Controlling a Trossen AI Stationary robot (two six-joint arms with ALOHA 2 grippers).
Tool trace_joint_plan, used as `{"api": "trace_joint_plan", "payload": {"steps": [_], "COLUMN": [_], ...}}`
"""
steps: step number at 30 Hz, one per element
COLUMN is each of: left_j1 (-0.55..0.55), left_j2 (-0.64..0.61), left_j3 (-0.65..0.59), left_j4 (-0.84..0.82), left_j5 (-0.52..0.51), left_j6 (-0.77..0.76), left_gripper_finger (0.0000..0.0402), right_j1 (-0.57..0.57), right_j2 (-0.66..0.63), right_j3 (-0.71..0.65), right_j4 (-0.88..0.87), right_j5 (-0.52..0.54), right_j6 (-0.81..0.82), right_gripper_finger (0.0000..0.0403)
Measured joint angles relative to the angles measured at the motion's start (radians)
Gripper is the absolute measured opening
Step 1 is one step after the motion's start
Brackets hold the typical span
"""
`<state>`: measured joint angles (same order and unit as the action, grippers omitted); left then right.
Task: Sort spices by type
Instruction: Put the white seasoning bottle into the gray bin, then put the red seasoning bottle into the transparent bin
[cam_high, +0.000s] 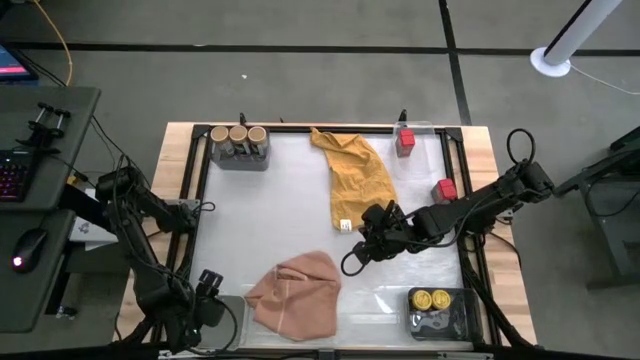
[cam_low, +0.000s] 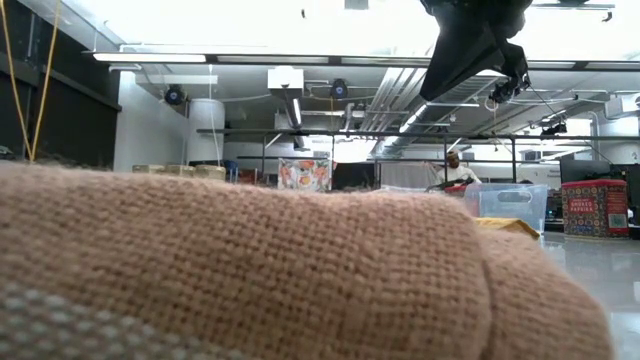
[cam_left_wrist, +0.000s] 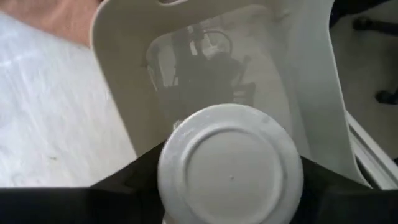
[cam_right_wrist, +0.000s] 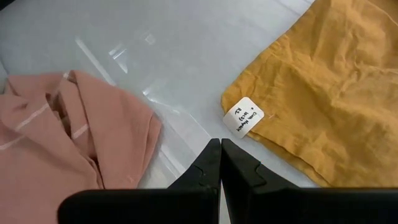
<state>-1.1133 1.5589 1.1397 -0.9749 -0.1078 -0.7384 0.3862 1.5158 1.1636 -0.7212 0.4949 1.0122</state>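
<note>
A white-lidded jar (cam_left_wrist: 231, 169) sits between the fingers of my left gripper (cam_high: 207, 296), over a pale grey tray (cam_left_wrist: 124, 93) at the table's near left corner. My right gripper (cam_right_wrist: 221, 149) hangs shut above the bare table, between the pink cloth (cam_high: 295, 292) and the mustard cloth (cam_high: 356, 176), touching nothing. Three tan-lidded jars (cam_high: 240, 134) stand in a grey tray at the far left. Two red tins (cam_high: 405, 140) (cam_high: 444, 188) stand at the far right. Two yellow-lidded jars (cam_high: 432, 298) sit in a dark tray at the near right. My left gripper has the white-lidded jar between its two fingers (cam_left_wrist: 140, 177), one at each side of the round lid's rim (cam_left_wrist: 165, 180). It comes from above, pointing almost straight down. The jar stands upright inside the tray; the lid hides whether its base rests on the tray floor.
The pink cloth lies bunched beside the grey tray and fills the low view's foreground (cam_low: 250, 270). The mustard cloth stretches from the far edge toward the middle. A dark frame (cam_high: 200, 200) borders the white table top. A person (cam_low: 455, 170) shows far behind the table.
</note>
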Motion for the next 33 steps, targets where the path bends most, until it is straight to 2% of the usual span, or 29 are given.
{"api": "trace_joint_plan", "payload": {"steps": [3,6,12,15,18,22,24,26,31,33], "left_j1": [0.000,0.000,0.007,0.029,0.064,0.126,0.169,0.224,0.359,0.423], "left_j2": [0.000,0.000,-0.003,-0.028,-0.079,-0.197,-0.271,-0.351,-0.529,-0.586], "left_j3": [0.000,0.000,0.000,0.000,0.000,0.000,0.000,0.002,0.015,0.015], "left_j4": [0.002,-0.001,0.000,-0.002,-0.008,-0.015,-0.015,-0.013,-0.008,-0.007], "left_j5": [0.001,0.000,0.006,0.045,0.077,0.055,-0.007,-0.119,-0.521,-0.640], "left_j6": [-0.017,-0.030,-0.040,-0.054,-0.079,-0.119,-0.138,-0.147,0.009,0.097], "left_gripper_finger": [0.0254,0.0270,0.0275,0.0276,0.0276,0.0277,0.0277,0.0274,0.0239,0.0217], "right_j1": [0.000,0.000,0.000,0.000,0.000,0.000,-0.003,-0.009,-0.031,-0.040], "right_j2": [0.000,0.000,0.000,0.000,0.000,-0.022,-0.050,-0.085,-0.192,-0.232], "right_j3": [0.000,0.000,0.000,0.000,0.000,0.000,0.000,0.000,0.000,0.000], "right_j4": [0.000,0.000,0.000,0.000,0.000,-0.007,-0.012,-0.019,-0.064,-0.102], "right_j5": [0.000,-0.001,-0.001,-0.004,-0.016,-0.015,0.000,0.010,0.020,0.021], "right_j6": [0.000,0.000,0.000,-0.004,-0.026,-0.055,-0.068,-0.071,-0.078,-0.069], "right_gripper_finger": [0.0000,0.0000,0.0000,0.0000,0.0000,0.0000,0.0000,0.0000,0.0000,0.0000]}}
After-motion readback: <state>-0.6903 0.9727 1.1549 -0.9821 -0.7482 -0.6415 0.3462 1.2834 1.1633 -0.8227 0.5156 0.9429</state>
